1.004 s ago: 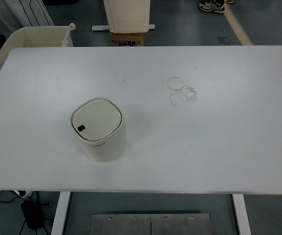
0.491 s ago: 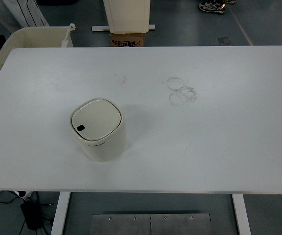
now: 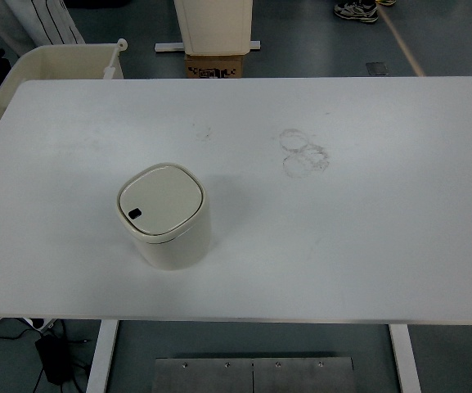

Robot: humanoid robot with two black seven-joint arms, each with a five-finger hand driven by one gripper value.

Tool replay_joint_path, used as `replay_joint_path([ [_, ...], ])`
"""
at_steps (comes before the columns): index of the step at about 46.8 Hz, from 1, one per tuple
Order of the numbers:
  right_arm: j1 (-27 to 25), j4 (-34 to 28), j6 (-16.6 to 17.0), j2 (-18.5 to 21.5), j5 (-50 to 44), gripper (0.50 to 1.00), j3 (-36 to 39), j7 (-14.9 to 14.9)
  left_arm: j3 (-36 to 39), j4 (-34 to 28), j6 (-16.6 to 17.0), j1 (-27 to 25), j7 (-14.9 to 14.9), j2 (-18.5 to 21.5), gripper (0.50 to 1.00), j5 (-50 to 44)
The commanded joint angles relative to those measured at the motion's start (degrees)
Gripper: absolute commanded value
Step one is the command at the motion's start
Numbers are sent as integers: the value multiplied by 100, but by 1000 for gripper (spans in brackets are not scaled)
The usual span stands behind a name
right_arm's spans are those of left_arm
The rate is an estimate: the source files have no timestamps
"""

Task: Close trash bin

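A small cream trash bin (image 3: 165,217) stands upright on the white table (image 3: 366,213), left of the middle and toward the near edge. Its rounded square lid (image 3: 159,200) lies flat and shut on top, with a small dark button near its left front corner. Only my left gripper shows in the head view, at the far left edge near the top.
Faint ring marks (image 3: 303,152) stain the table right of centre. Beyond the far edge stand a cream plastic tub (image 3: 51,68) at the left and a cardboard box (image 3: 214,64) under a white stand. A person's shoes (image 3: 355,10) show at the top right.
The view has shifted very slightly; the bin and its lid have not moved.
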Motion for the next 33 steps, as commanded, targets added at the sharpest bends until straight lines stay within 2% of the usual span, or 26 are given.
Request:
replay_joint_path([
  [1, -11, -1, 0, 0, 0, 991, 2, 1, -2, 13, 3, 163, -36, -4, 1000, 0],
  [7, -20, 17, 0, 0, 0, 991, -7, 1, -2, 13, 3, 392, -150, -4, 1000, 0],
  [21, -28, 17, 0, 0, 0, 991, 2, 1, -2, 22, 56, 717, -159, 5, 1000, 9],
  [33, -37, 17, 0, 0, 0, 991, 2, 35, 7, 22, 56, 726, -159, -4, 1000, 9],
])
